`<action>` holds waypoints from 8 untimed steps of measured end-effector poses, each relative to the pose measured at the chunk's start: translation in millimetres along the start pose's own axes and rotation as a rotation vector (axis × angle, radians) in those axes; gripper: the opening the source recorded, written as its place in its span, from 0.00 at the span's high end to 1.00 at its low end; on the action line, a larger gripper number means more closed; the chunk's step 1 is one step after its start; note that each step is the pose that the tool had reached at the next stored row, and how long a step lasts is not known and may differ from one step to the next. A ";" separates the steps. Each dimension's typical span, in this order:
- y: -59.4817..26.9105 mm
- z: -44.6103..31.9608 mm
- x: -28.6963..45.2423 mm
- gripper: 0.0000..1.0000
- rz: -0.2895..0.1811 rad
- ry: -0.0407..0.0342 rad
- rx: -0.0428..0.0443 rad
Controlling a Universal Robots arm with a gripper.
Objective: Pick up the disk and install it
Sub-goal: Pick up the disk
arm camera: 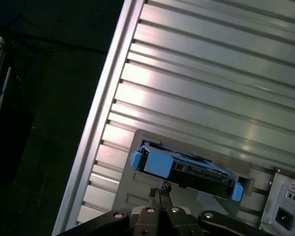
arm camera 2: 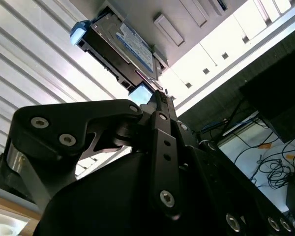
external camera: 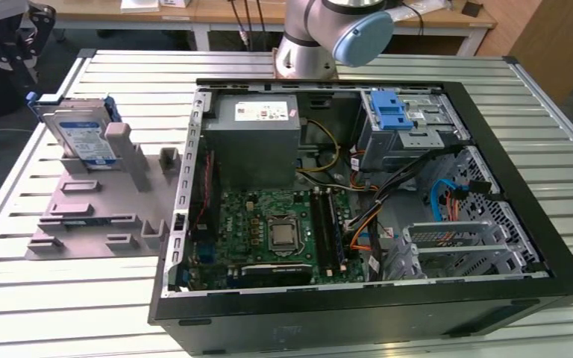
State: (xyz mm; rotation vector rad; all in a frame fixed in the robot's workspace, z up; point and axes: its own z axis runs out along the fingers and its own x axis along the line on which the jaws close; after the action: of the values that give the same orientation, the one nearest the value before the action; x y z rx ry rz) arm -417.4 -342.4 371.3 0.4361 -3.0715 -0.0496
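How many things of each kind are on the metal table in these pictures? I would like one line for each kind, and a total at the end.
disk: 1
grey holder plate: 1
open computer case: 1
robot arm: 1
Total: 4

1 disk (external camera: 80, 134), 1 computer case (external camera: 366, 322)

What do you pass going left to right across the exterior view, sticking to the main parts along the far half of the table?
disk, standing upright in a grey holder → grey metal box inside the open computer case → metal cage with a blue latch on top.
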 end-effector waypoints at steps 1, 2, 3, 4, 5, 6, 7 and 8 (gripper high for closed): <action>0.0 0.2 0.0 0.89 -0.001 0.0004 0.0013; 0.0 0.4 0.0 0.89 -0.004 0.0010 0.0034; 0.0 0.4 0.1 0.89 -0.011 0.0015 0.0038; 0.0 0.5 0.1 0.89 -0.018 0.0019 0.0044; 0.0 0.6 0.0 0.89 -0.028 0.0020 0.0048; 0.0 0.7 0.0 0.89 -0.039 0.0021 0.0054; 0.0 0.9 0.0 0.89 -0.054 0.0021 0.0061; 0.0 1.2 -0.1 0.89 -0.067 0.0019 0.0068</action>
State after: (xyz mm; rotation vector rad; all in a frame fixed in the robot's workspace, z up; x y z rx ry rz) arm -417.4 -342.4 370.1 0.5389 -3.0554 -0.0408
